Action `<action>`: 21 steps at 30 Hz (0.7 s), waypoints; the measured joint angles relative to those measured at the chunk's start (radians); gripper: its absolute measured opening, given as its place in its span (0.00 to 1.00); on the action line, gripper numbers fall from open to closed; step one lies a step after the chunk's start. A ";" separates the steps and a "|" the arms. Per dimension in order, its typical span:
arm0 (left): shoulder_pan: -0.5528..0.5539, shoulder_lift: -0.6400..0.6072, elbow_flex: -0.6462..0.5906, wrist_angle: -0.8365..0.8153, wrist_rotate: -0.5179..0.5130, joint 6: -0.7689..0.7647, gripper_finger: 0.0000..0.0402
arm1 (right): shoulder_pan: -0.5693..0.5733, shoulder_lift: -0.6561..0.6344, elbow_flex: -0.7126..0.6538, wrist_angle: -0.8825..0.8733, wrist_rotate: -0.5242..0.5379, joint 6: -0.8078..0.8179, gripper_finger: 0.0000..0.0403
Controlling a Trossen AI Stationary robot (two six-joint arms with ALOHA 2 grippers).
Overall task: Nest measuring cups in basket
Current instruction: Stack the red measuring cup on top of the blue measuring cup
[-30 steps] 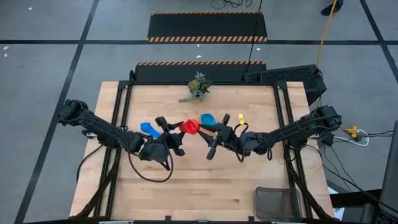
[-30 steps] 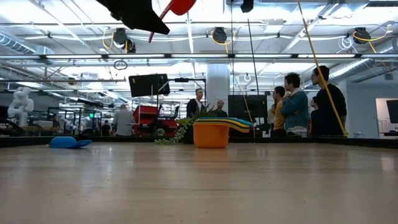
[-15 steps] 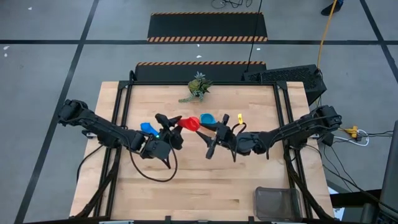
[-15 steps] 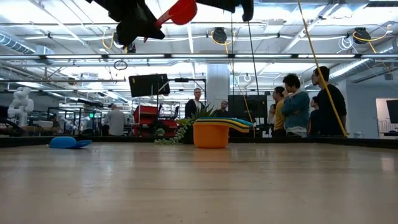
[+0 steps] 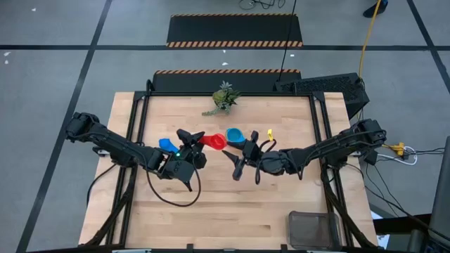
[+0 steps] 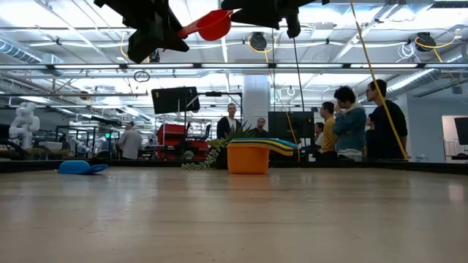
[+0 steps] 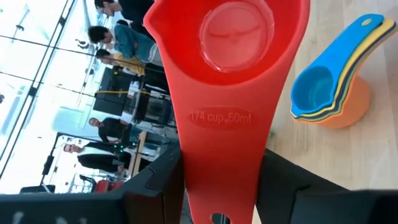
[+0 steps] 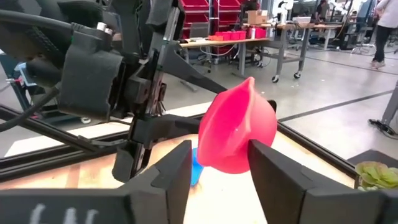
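Observation:
A red measuring cup (image 5: pixel 216 142) hangs high over the table's middle, with my left gripper (image 5: pixel 197 146) shut on it. My right gripper (image 5: pixel 238 156) faces it from the right, open, and the red bowl (image 8: pixel 239 134) shows between its fingertips. A nested stack of cups (image 5: pixel 235 135), orange at the bottom and light blue on top, stands on its base just behind. A dark blue cup (image 5: pixel 167 145) lies on the table by the left arm. The wire-mesh basket (image 5: pixel 314 228) sits at the near right corner. My left gripper pinches the red cup's flat handle (image 7: pixel 214 186) between its two fingers, which come nearly level from the table's left and lie along the handle. The cup is lifted clear, and its bowl (image 7: pixel 236 37) sticks out beyond the fingertips toward the right gripper. My right gripper has a finger (image 8: pixel 277 180) on either side of the red bowl, coming level from the right; whether they touch it I cannot tell.
A green plant sprig (image 5: pixel 223 98) lies at the table's far edge. Bare wood stretches between the arms and the basket. People stand in the room beyond the far edge (image 6: pixel 351 120).
My left gripper has rolled about its own axis, turning the red cup, and the bowl now hangs lower. My right gripper has tipped down and come a little toward the red bowl from the right.

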 joint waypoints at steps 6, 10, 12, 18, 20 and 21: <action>-0.006 0.000 0.000 -0.004 -0.003 0.021 0.36 | -0.008 0.000 0.000 0.000 -0.003 -0.001 0.19; -0.015 0.000 0.000 -0.007 -0.018 0.062 0.38 | -0.020 0.000 -0.001 0.008 -0.056 0.004 0.10; -0.018 0.000 0.000 -0.007 -0.020 0.070 0.37 | -0.026 0.000 -0.001 0.013 -0.081 0.006 0.06; -0.020 -0.001 0.000 -0.003 -0.020 0.071 0.34 | -0.029 0.000 -0.001 0.029 -0.113 -0.006 0.01; -0.020 -0.001 0.000 -0.003 -0.016 0.072 0.36 | -0.030 0.000 -0.001 0.029 -0.112 -0.015 0.01; -0.020 -0.001 0.000 -0.003 -0.013 0.072 0.38 | -0.030 0.000 -0.001 0.029 -0.111 -0.020 0.01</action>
